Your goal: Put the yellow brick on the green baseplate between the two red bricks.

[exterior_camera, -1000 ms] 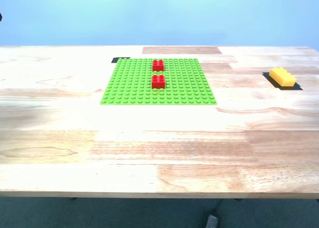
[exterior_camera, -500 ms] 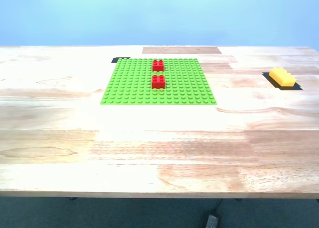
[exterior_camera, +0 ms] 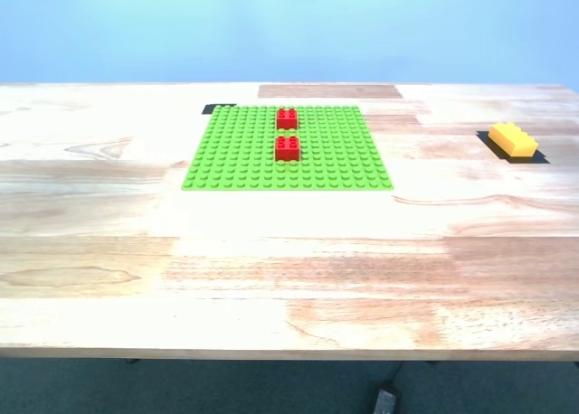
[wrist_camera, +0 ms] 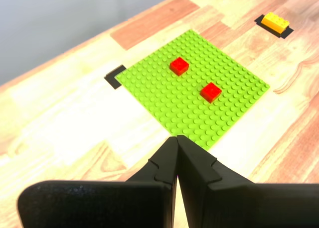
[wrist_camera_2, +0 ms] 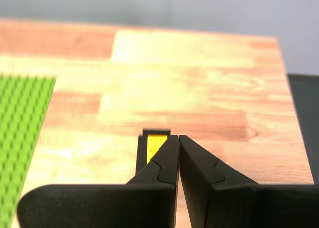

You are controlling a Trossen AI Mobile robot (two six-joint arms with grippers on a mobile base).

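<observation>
Hovering above the table (exterior_camera: 90, 278), my first gripper (wrist_camera: 176, 138) and my second gripper (wrist_camera_2: 174, 138), both closed and empty. Unmoved over the last second: yellow brick (exterior_camera: 512, 139) well off green baseplate (exterior_camera: 235, 161); gap between two red bricks (exterior_camera: 287, 118) unfilled.

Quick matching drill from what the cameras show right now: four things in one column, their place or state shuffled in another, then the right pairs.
Things:
1. yellow brick
2. two red bricks
3. green baseplate
4. my first claw

Places or states:
A. flat on the table, a black patch at its far corner
B. shut, empty, above the table short of the plate
C. on a black patch on the wood, toward the exterior view's right
D. on the studded plate, a gap between them

Pairs: 1-C, 2-D, 3-A, 4-B
</observation>
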